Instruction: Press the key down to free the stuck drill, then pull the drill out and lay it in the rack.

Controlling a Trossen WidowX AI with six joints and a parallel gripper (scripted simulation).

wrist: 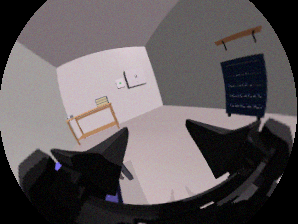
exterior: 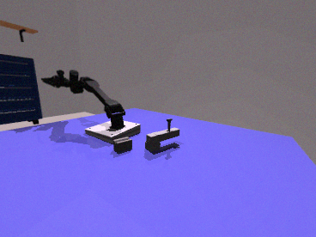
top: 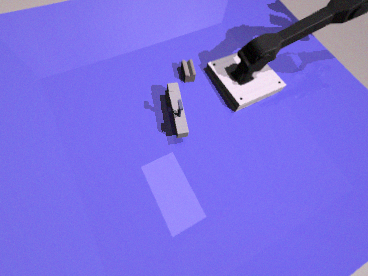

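Black end effector (exterior: 48, 80) has its fingers spread wide, nothing between them, held high and well off to the far side of the arm's base plate (top: 260, 90), past the edge of the blue surface (exterior: 223, 185); wrist view shows only room floor and walls between the fingers. Rack (top: 188, 70), a small grey slotted block, sits just beside the base plate. Grey fixture block (top: 177, 110) lies a bit further from it, drill (exterior: 168, 125) standing upright in it.
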